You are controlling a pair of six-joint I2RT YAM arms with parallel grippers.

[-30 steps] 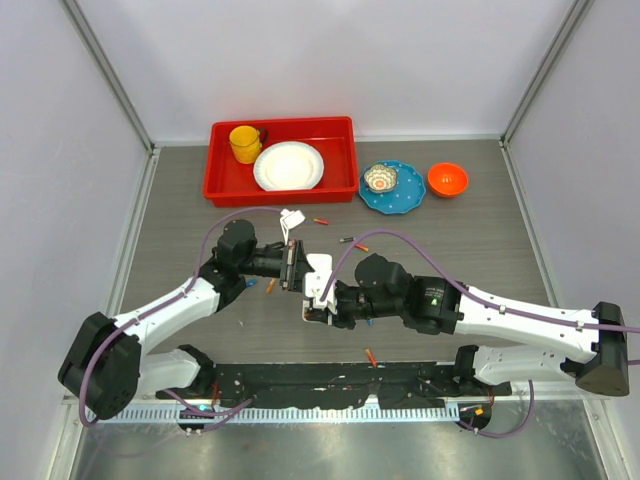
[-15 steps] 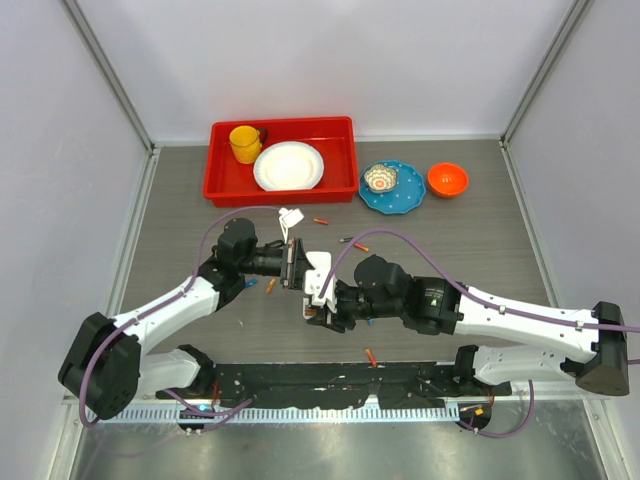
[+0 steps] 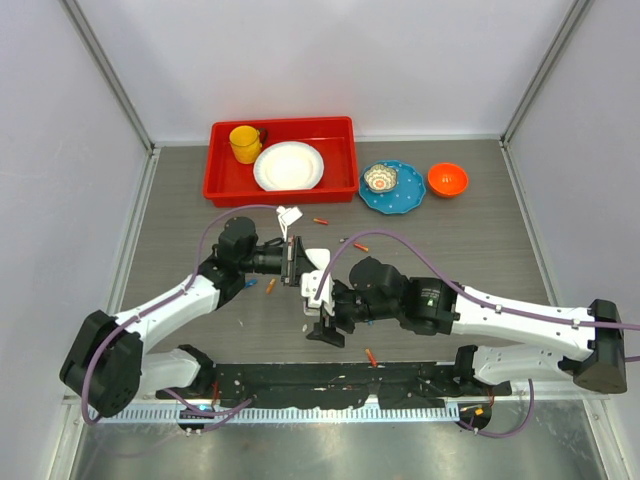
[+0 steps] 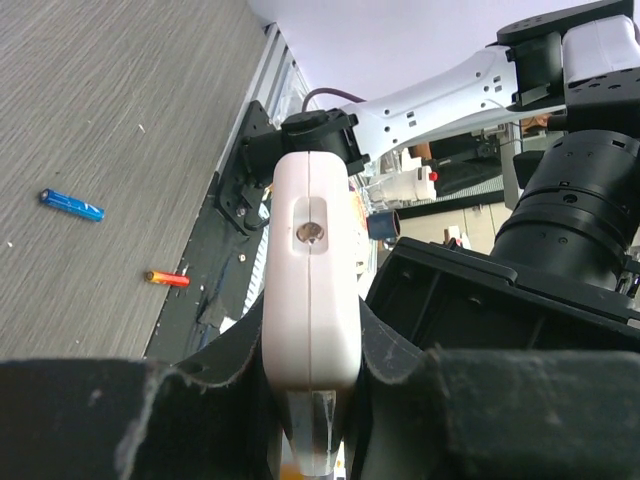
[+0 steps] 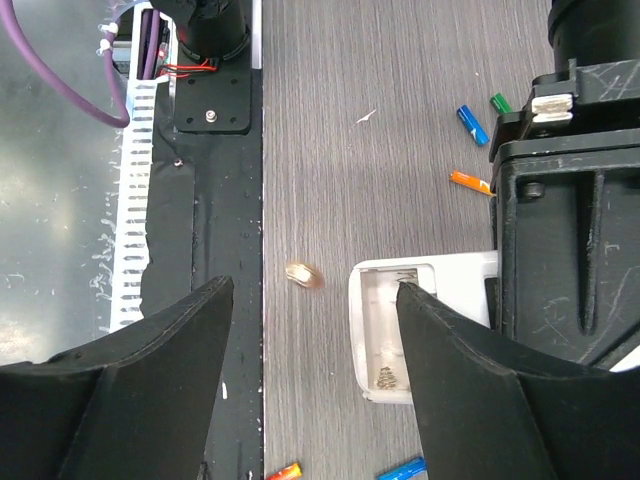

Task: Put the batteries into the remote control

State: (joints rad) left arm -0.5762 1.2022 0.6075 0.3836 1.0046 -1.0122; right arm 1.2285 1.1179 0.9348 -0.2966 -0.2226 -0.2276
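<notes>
The white remote control (image 4: 310, 270) is held off the table with my left gripper (image 4: 310, 352) shut on its sides. In the top view it sits at mid-table (image 3: 316, 272), the left gripper (image 3: 296, 262) just left of it. Its open battery compartment (image 5: 378, 325) shows bare springs. My right gripper (image 5: 310, 375) stands open beside the remote's end, one finger (image 5: 470, 380) over the compartment. A blurred orange battery (image 5: 302, 275) shows between the fingers, free of both. Other batteries lie about: blue (image 5: 472, 122), green (image 5: 500, 101), orange (image 5: 470, 181), blue (image 4: 72, 205) and orange-red (image 4: 167, 278).
A red tray (image 3: 225, 185) at the back holds a yellow cup (image 3: 244, 143) and a white plate (image 3: 289, 166). A blue plate (image 3: 405, 200) with a small bowl (image 3: 380, 178) and an orange bowl (image 3: 447, 179) stand right of it. A small white piece (image 3: 291, 216) lies near the left arm.
My right gripper has opened wide. An orange battery now shows loose by the remote's end. The left gripper stays shut on the remote.
</notes>
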